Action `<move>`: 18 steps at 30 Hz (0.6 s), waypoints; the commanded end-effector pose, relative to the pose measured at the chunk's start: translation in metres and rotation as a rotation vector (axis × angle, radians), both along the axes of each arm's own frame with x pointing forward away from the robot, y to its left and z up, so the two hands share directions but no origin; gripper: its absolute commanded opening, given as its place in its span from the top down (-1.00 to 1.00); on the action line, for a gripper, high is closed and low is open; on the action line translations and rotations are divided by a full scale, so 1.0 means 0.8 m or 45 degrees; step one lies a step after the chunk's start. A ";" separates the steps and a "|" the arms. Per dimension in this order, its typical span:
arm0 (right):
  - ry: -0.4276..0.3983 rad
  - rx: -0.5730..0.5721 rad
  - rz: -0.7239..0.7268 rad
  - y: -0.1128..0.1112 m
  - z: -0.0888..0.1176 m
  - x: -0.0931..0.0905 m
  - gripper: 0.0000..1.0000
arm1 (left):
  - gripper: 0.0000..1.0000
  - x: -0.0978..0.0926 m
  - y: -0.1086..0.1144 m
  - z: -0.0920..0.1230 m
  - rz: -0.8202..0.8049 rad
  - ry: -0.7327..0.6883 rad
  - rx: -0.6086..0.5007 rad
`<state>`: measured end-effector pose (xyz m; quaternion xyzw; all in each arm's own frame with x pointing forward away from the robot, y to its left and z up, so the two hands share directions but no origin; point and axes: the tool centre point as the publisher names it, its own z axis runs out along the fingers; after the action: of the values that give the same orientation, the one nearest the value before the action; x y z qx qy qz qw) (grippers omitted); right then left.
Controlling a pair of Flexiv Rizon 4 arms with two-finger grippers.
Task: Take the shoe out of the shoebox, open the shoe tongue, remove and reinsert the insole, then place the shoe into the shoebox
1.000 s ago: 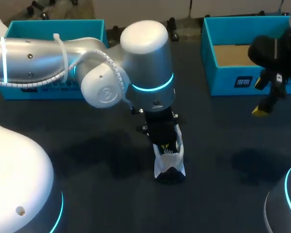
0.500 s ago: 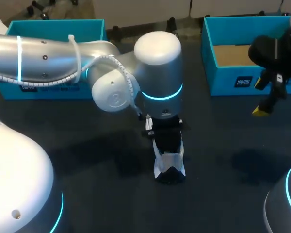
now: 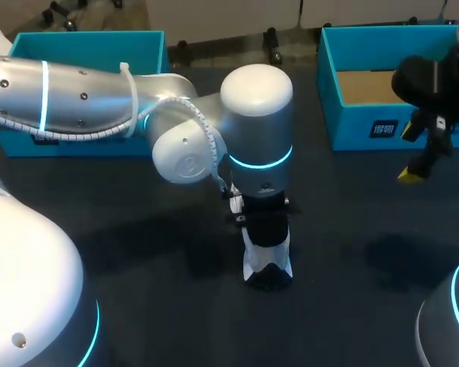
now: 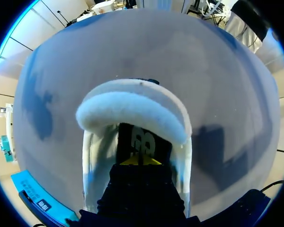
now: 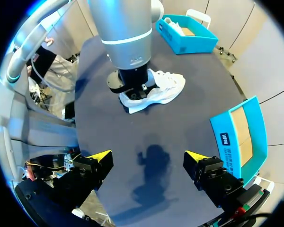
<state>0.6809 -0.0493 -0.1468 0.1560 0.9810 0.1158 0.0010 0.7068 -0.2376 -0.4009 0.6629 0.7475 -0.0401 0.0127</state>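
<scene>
A white shoe (image 3: 268, 260) stands on the dark table near the middle, heel toward me. My left arm reaches over it, and its gripper (image 4: 140, 160) points down into the shoe's opening. The yellow tips are shut together against the dark insole (image 4: 143, 141), just ahead of the padded heel collar (image 4: 132, 111); I cannot tell whether they pinch it. My right gripper (image 5: 146, 161) hangs open and empty above the table at the right, far from the shoe (image 5: 157, 91), next to the open teal shoebox (image 3: 367, 115).
A second teal box (image 3: 84, 46) stands at the back left, behind my left arm. The shoebox (image 5: 239, 130) at the back right shows a bare cardboard floor. Dark tabletop (image 3: 352, 245) lies between the shoe and my right gripper.
My left arm has shifted right and lower, sinking its gripper deeper into the shoe until the tips are hidden from above. The right arm has kept still.
</scene>
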 end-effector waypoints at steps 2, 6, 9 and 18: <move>0.006 -0.004 -0.001 0.002 -0.001 0.003 -1.00 | 1.00 -0.001 0.005 0.021 -0.012 -0.021 -0.013; 0.006 -0.004 -0.001 0.002 -0.001 0.003 -1.00 | 1.00 -0.005 0.006 0.036 -0.020 0.023 -0.030; 0.006 -0.004 -0.001 0.002 -0.001 0.003 -1.00 | 1.00 -0.013 0.004 0.037 -0.039 0.075 -0.029; 0.006 -0.004 -0.001 0.002 -0.001 0.003 -1.00 | 1.00 -0.028 -0.002 0.014 -0.075 0.072 0.011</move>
<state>0.6810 -0.0492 -0.1470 0.1561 0.9809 0.1160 0.0008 0.6884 -0.2335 -0.3818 0.6817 0.7290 -0.0609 -0.0125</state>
